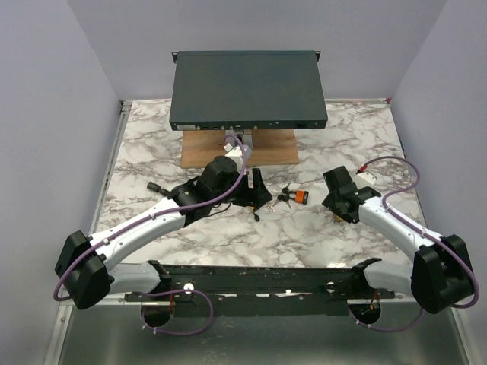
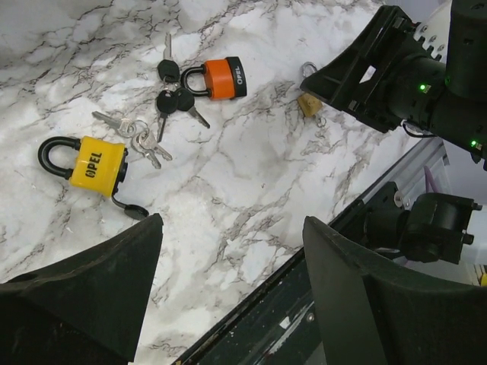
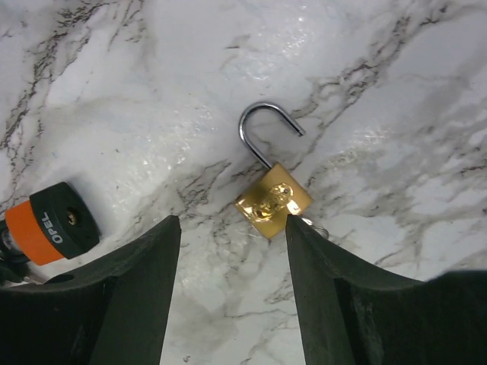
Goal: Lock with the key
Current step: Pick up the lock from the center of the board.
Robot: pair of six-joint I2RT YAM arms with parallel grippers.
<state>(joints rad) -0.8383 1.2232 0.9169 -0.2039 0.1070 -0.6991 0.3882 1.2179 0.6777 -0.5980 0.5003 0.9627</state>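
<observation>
Dark-headed keys lie bunched on the marble-patterned tabletop, right beside the orange OPEL padlock and well ahead of the left gripper, whose jaws are wide and empty. The yellow padlock sits ahead to its left. The right gripper is spread wide too, with the open-shackled brass padlock just ahead between its fingers. Pale lilac walls stand all round.

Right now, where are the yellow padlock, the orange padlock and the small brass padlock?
Yellow padlock (image 2: 97,167): left wrist view, on its yellow body.
Orange padlock (image 2: 224,78): left wrist view, on its orange body.
Brass padlock (image 3: 272,201): right wrist view, on its brass body.
</observation>
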